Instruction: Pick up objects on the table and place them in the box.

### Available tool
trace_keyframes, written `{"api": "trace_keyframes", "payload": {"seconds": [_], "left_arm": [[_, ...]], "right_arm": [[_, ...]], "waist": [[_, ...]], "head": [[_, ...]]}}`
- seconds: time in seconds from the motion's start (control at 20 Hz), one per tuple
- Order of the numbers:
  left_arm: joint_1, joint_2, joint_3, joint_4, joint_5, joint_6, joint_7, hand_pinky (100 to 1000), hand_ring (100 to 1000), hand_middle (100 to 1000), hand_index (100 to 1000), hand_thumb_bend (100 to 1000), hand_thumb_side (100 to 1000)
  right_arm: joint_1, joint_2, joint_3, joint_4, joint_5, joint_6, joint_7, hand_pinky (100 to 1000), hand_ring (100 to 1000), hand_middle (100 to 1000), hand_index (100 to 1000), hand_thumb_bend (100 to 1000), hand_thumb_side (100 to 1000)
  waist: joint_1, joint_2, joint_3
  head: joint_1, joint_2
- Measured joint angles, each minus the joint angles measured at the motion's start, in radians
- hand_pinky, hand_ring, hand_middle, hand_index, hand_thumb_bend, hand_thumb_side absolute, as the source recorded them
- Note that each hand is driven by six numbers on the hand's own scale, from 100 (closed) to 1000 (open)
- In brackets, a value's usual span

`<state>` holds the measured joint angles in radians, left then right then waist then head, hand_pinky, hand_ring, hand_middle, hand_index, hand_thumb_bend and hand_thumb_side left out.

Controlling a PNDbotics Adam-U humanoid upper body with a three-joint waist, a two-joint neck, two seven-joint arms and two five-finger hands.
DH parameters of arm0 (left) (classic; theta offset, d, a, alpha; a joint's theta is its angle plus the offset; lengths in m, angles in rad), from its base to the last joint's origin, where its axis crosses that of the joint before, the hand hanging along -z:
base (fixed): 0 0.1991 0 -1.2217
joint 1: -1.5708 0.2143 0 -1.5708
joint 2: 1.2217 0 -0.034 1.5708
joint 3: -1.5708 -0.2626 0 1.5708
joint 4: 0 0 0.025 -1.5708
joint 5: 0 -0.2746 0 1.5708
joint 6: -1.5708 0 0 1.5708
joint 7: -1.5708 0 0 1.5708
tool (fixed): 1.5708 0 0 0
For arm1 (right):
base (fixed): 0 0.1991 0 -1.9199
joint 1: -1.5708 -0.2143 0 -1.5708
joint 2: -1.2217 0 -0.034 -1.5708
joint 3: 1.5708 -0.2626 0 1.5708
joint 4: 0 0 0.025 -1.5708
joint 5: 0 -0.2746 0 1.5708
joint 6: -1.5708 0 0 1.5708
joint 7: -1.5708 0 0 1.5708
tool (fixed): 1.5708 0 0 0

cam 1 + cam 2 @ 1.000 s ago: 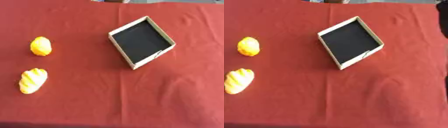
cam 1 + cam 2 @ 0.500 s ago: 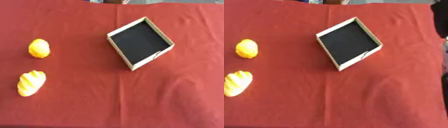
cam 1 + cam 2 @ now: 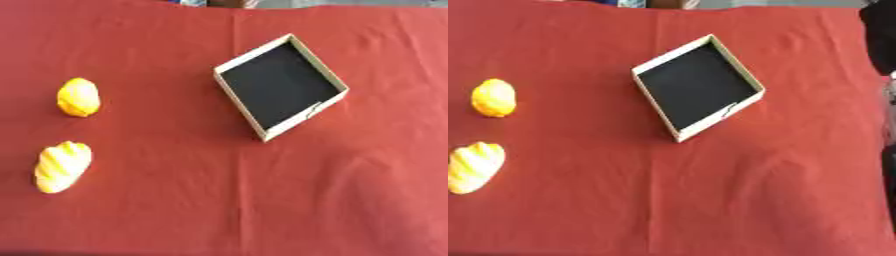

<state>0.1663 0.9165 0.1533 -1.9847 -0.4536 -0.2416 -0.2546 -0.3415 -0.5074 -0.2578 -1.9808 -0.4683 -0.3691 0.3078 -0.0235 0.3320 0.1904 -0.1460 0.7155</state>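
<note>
One box (image 3: 281,93), black inside; one orange-yellow rounded fruit (image 3: 78,97); one ridged yellow bread-like piece (image 3: 62,166)

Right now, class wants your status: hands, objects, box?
Right hand partly in view at the right edge. Yellow lemon-like fruit and bread roll untouched at table's left. Box empty, centre-right. Nothing between them.

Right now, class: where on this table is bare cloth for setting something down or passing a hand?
Bare: the near half in front of the box, and the strip between it and the lemon. Tightest: the left edge, where the lemon and bread roll lie close together.
</note>
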Motion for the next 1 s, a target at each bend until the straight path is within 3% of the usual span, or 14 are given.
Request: {"api": "trace_keyframes", "payload": {"seconds": [0.3,0.7,1.0], "left_arm": [[-0.043,0.032,-0.051,0.000,0.059,0.009,-0.102,908,877,805,924,388,100],[-0.132,0.053,-0.115,0.014,0.084,0.139,-0.109,890,866,788,914,435,111],[-0.197,0.054,-0.172,0.047,0.068,0.181,-0.114,879,854,772,903,434,142]], "right_arm": [[-0.001,0.000,0.002,0.000,-0.001,0.006,0.007,939,893,713,826,100,542],[-0.003,0.002,0.007,0.000,-0.005,0.013,0.018,940,893,710,827,100,543],[-0.010,0.003,0.010,0.000,-0.009,0.015,0.024,941,892,708,827,100,535]], "waist": [[-0.003,0.000,-0.005],[-0.003,0.004,-0.018],[-0.003,0.006,-0.026]], "head": [[0.007,0.000],[0.021,0.000],[0.030,0.000]]}}
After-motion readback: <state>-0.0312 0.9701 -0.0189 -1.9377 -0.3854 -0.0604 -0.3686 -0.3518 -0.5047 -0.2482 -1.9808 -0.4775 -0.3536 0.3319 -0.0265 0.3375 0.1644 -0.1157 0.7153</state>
